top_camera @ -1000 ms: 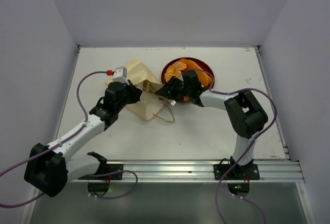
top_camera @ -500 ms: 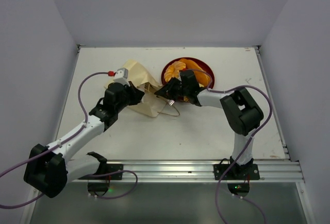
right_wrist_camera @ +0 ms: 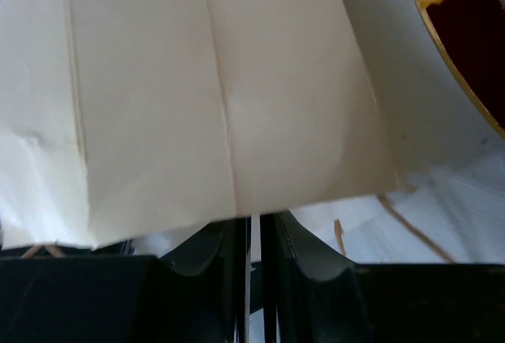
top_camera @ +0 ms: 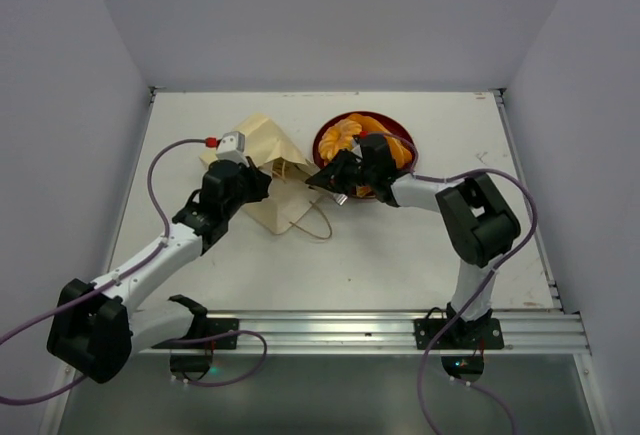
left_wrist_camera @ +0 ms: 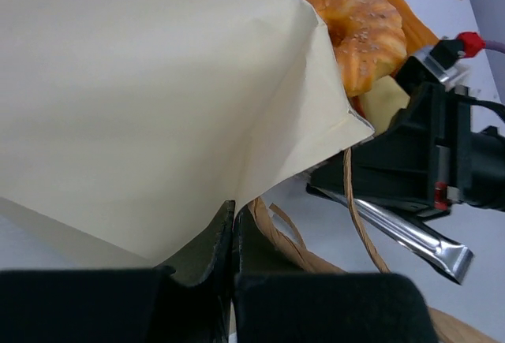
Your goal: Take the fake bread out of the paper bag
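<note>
With the right claw [right_wrist_camera: 252,229] shut on the metal tongs and the left claw pinched shut on an edge of the paper bag [top_camera: 262,155], which lies on the table [top_camera: 400,255] beside the red plate [top_camera: 322,135] of fake bread [top_camera: 350,133], the next move probably calls for reaching into it with the tongs.

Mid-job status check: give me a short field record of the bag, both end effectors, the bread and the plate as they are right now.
paper bag: on the table with one edge held up, left of the plate
bag handles: loose on the table at the bag's near-right end
left end effector: shut on the bag's edge
right end effector: shut on the metal tongs, on the plate side
plate: red, beside the bag
bread: orange pieces on the plate
inside of bag: hidden; cannot tell whether any bread is left
</note>
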